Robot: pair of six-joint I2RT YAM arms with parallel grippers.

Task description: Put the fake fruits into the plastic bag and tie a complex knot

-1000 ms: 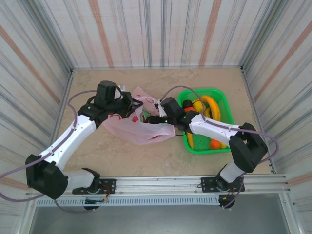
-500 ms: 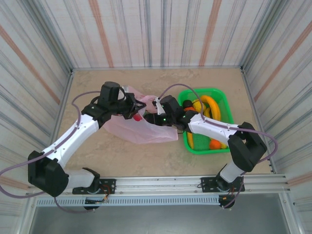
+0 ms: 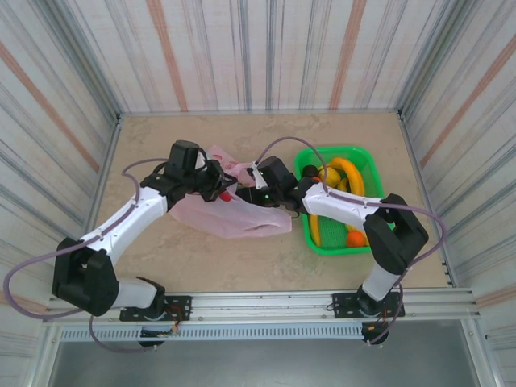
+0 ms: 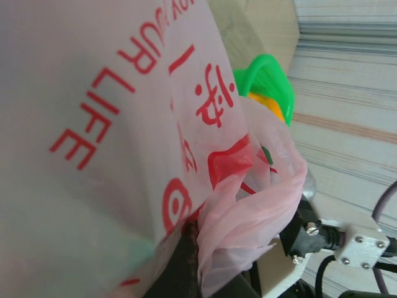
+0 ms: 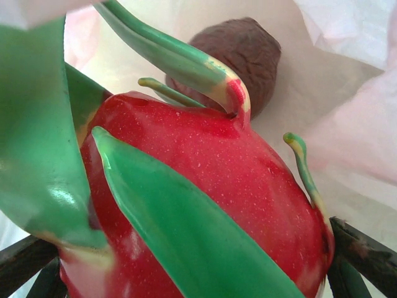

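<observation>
- The pink plastic bag (image 3: 234, 216) lay slack near the middle of the counter (image 3: 201, 258), printed with red lettering.
- The left claw (image 3: 219, 184) stood at the bag's 11 o'clock edge, its jaws pressed together on a bunched fold of the film. In the left wrist view the bag (image 4: 93, 124) hung draped over the lens, and the pinched pink fold ran down to a dark finger (image 4: 180, 267).
- The right claw (image 3: 253, 193) reached in at the bag's 1 o'clock side, facing the left claw across the bag's mouth.
- In the right wrist view the right claw (image 5: 195, 264) was spread wide and clamped on a red dragon fruit (image 5: 248, 180) with long green leaves. One dark finger (image 5: 366, 261) showed at 4 o'clock and the other at 8 o'clock.
- A dark brown fruit (image 5: 239, 46) lay on pale bag film beyond the dragon fruit, at 12 o'clock.
- The green basket (image 3: 339, 149) sat at 3 o'clock from the bag, just beside it, holding yellow bananas (image 3: 348, 169) and an orange fruit (image 3: 355, 239).
</observation>
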